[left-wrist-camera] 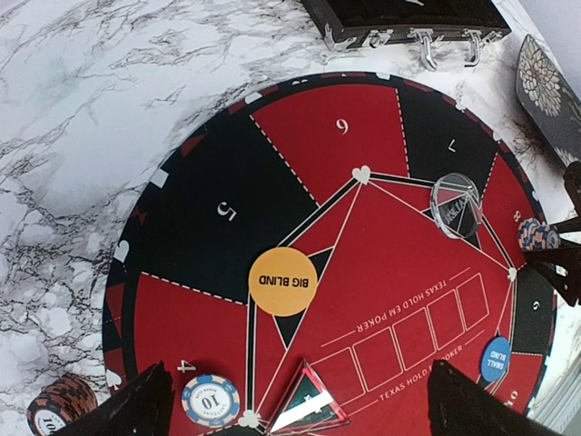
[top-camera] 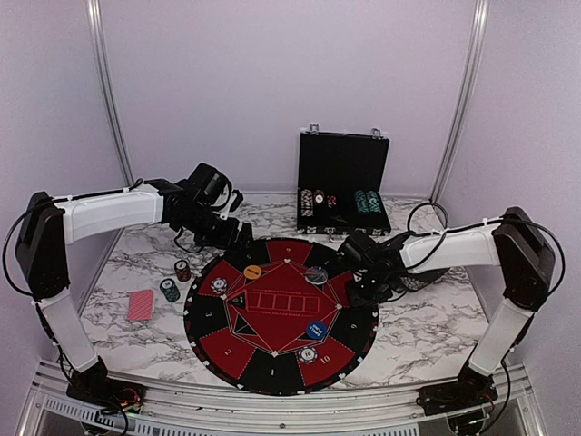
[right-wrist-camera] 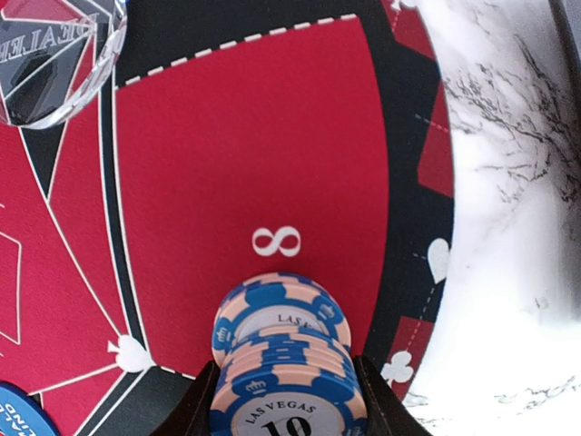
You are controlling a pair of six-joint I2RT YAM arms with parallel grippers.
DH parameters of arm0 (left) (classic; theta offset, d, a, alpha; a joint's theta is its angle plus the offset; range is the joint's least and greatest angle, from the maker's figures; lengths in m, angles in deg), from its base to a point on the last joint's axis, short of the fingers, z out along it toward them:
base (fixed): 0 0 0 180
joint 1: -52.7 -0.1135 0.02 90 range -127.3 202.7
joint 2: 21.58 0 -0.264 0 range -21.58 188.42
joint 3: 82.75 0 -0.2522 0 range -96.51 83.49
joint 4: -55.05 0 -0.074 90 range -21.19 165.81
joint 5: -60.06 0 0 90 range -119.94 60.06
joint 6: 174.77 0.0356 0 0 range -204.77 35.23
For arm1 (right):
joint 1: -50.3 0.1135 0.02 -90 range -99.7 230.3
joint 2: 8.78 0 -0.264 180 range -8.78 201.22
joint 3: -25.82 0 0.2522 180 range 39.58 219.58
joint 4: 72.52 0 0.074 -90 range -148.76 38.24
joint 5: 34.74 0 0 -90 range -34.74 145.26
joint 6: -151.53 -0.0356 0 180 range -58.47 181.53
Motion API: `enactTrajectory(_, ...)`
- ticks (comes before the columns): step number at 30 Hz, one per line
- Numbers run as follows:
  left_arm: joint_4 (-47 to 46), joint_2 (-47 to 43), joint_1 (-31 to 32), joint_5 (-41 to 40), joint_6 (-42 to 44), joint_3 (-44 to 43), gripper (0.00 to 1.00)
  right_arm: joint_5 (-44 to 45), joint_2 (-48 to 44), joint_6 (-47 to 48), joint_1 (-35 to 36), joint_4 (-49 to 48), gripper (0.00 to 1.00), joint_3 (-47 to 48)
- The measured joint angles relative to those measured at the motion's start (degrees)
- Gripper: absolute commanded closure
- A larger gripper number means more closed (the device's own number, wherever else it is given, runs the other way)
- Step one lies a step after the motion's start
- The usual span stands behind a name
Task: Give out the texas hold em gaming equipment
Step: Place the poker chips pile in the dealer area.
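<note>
Currently a chip stack [right-wrist-camera: 281, 363] is gripped upright by the half-closed right gripper [right-wrist-camera: 283, 409] over the mat's [right-wrist-camera: 236, 136] 2 o'clock sector, with the 8 mark [right-wrist-camera: 276, 242] just ahead at 12 o'clock; the left gripper [left-wrist-camera: 304, 409] is spread empty, farther off.

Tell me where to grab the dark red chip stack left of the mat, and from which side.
Probably best to take the dark red chip stack by its striped edge, on two opposite sides, with the open left hand coming straight down: it stands upright, a short cylinder. Turn the grip so it misses the teal stack close beside it.
</note>
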Motion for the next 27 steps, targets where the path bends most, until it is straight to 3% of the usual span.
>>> enactTrajectory(27, 0.0, 0.04, 0.0, 0.42, 0.24, 0.0, 0.01, -0.26, 2.75, 1.16, -1.44, 0.5, 0.7, 3.54)
